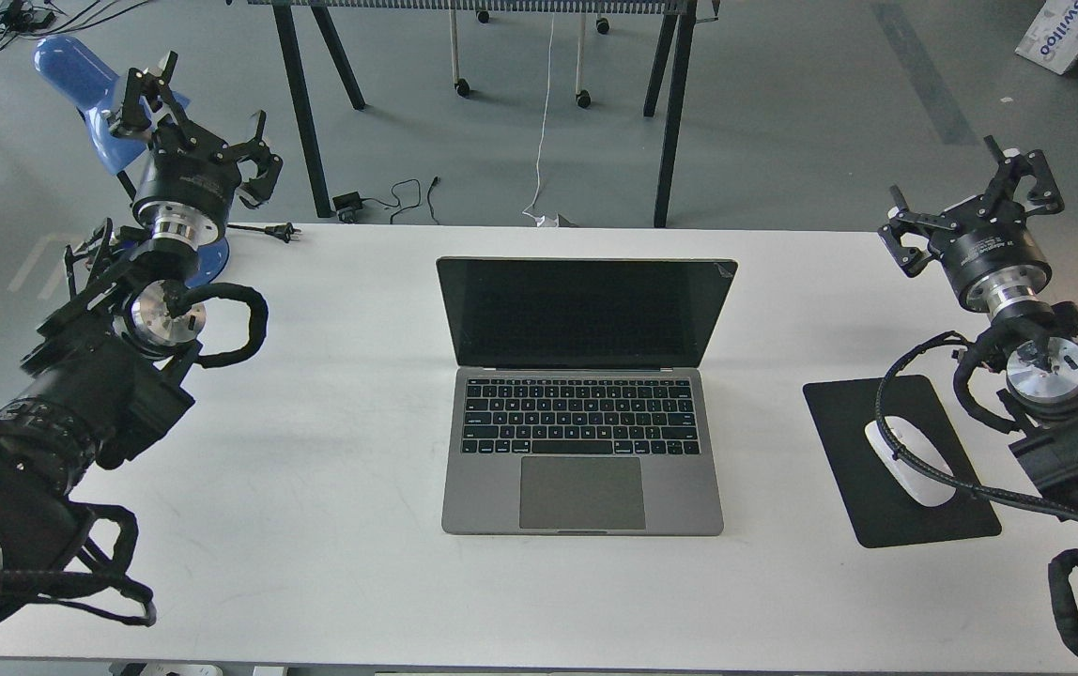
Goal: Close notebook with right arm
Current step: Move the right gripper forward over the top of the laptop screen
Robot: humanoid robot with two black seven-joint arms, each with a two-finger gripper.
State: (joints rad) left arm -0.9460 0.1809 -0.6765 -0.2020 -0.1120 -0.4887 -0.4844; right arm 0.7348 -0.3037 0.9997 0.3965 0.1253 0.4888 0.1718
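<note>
Your notebook (582, 399) sits in the middle of the white surface (332, 451), its base flat and its lid standing wide open, the dark screen leaning back a little past upright. Nothing touches it, so by the look of things the closing has not begun: you have the whole job ahead, bringing the right arm across to the lid's top edge and folding it down onto the keyboard. Your right pincer (971, 214) hangs well off to the right of the notebook, above the far right part of the surface, its fingers spread wide and holding nothing. Nearer you on that side lies a black pad (839, 441) with a white mouse (910, 465) on it. Your left pincer (196, 122) hangs beyond the surface's far left corner, likewise spread and empty.
</note>
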